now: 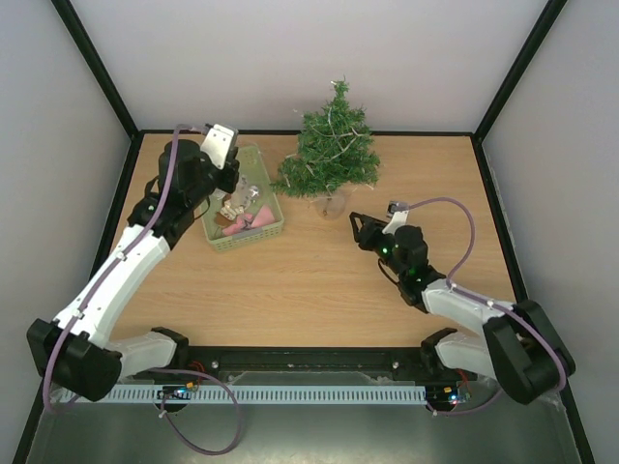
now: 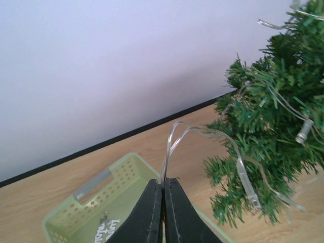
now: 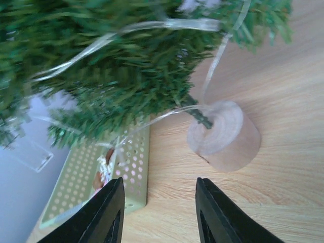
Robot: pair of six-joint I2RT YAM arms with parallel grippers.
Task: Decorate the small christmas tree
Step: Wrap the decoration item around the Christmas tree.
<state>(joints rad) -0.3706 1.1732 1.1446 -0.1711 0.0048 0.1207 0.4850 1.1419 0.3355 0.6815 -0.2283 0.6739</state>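
Top external view: small christmas tree (image 1: pixel 331 150), a bushy dark green conical fir on a round pale wooden base (image 3: pixel 225 136), stands upright just right of the pale green perforated plastic basket (image 1: pixel 253 235), on the light wood-grain table (image 1: pixel 290 290).
Clear thin-wire light string (image 2: pixel 202 132) with small clear bulbs: draped over the tree's branches, one loop running back toward the basket's far end.
Left gripper (image 2: pixel 163 182): above the basket's far end, black fingers clenched on the light string.
Right gripper (image 3: pixel 159 185): low over the table right of the basket, facing the tree's base, jaws apart, nothing between them.
Basket contents (image 1: pixel 240 220): small pink and pale items, too small to tell.
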